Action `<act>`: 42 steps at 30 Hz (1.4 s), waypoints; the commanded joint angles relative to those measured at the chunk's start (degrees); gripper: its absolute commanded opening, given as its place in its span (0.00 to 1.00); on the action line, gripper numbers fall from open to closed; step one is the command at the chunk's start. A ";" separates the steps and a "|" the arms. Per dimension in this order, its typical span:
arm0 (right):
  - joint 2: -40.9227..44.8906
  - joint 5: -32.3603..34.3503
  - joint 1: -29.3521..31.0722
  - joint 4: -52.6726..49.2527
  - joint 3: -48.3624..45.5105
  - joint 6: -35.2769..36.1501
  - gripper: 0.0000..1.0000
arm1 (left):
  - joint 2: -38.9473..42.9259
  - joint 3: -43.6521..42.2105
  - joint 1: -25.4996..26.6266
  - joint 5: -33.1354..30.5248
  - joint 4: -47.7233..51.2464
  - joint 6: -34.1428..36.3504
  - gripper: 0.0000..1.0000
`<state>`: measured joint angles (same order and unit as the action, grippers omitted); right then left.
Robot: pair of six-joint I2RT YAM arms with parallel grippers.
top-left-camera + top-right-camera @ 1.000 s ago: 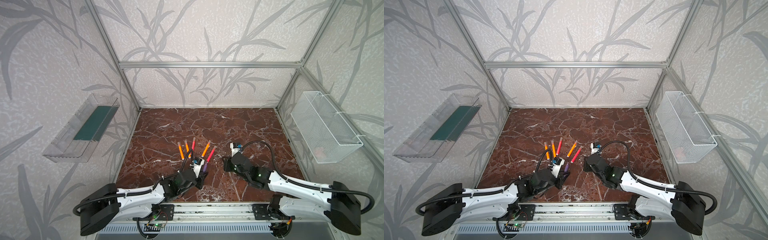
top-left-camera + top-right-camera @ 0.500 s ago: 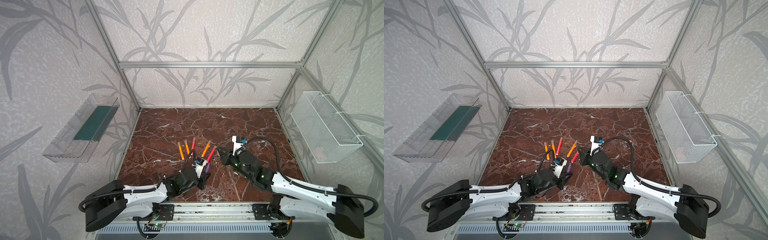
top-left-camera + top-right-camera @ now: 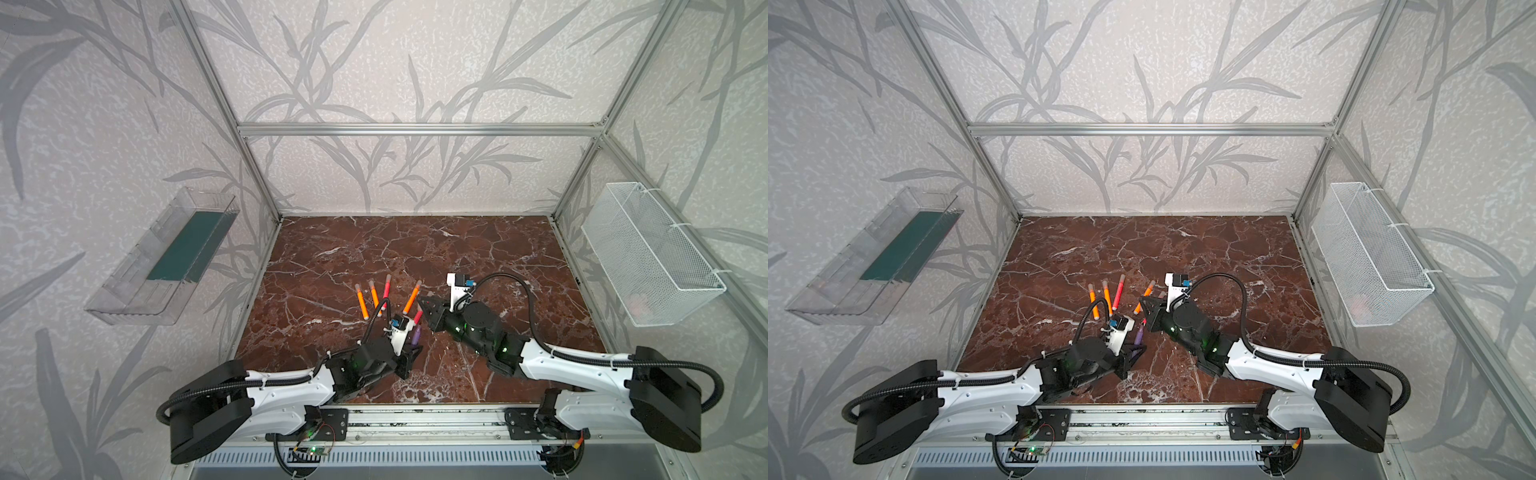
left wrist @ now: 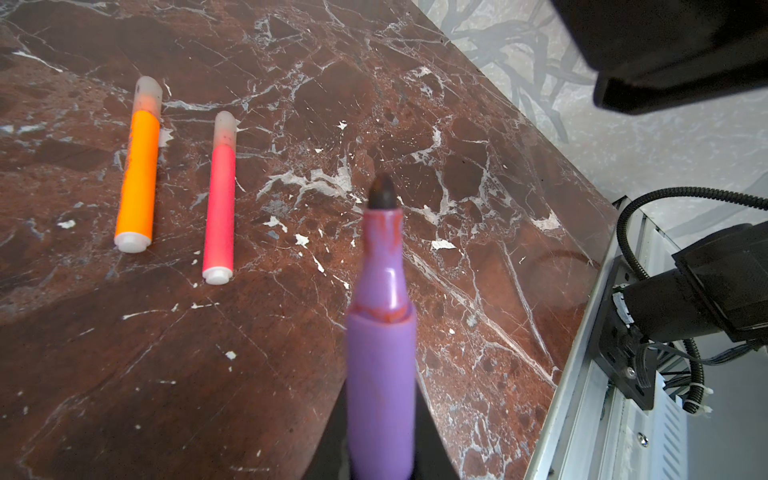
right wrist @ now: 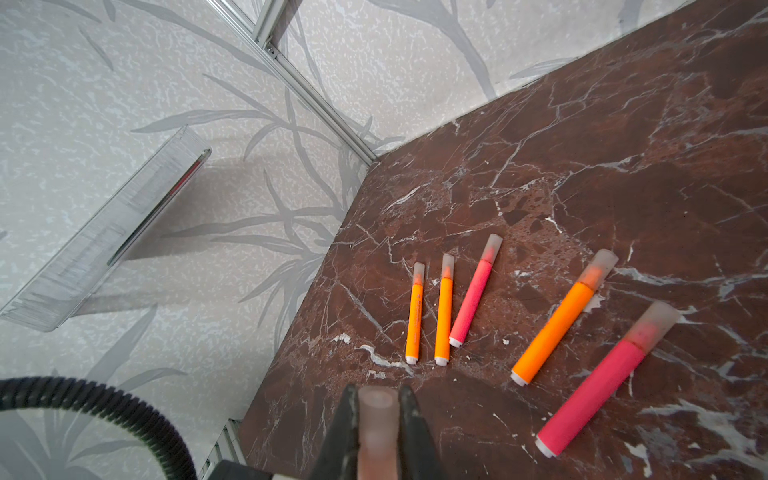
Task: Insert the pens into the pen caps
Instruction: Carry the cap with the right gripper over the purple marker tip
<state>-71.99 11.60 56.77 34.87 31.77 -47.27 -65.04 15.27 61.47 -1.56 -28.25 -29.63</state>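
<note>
My left gripper is shut on the purple pen, whose uncapped dark tip points away over the marble. My right gripper is shut on a translucent pen cap, open end forward. In both top views the left gripper and right gripper stand close together, the purple pen angled up between them. Several capped pens lie on the table: three orange and two red-pink.
The dark red marble table is walled on three sides. A clear plastic tray hangs on the left wall and a white mesh basket on the right. An aluminium rail runs along the front edge.
The right gripper has moved left and further from the front edge with the cap, ending beside the capped pens, close to the purple pen's tip. The left gripper has hardly moved.
</note>
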 commanded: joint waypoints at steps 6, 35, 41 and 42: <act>-2.27 0.58 1.04 4.65 -3.29 -2.58 0.00 | 1.71 -0.32 0.08 -0.90 -1.23 -0.61 0.00; -0.48 1.08 1.55 2.86 -2.72 -1.95 0.00 | 0.68 -0.06 0.12 -1.46 -1.28 -0.49 0.00; -1.03 0.71 4.59 4.68 -4.33 -3.44 0.00 | 1.69 -0.34 0.13 -2.54 -0.64 -0.66 0.00; -1.18 0.95 5.27 5.02 -4.61 -3.50 0.00 | 1.70 -0.58 0.09 -2.99 -0.87 -0.72 0.00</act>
<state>-73.87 12.73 60.29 37.89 27.77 -50.00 -64.05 15.22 61.47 -2.50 -28.23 -29.65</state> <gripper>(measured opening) 0.152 0.157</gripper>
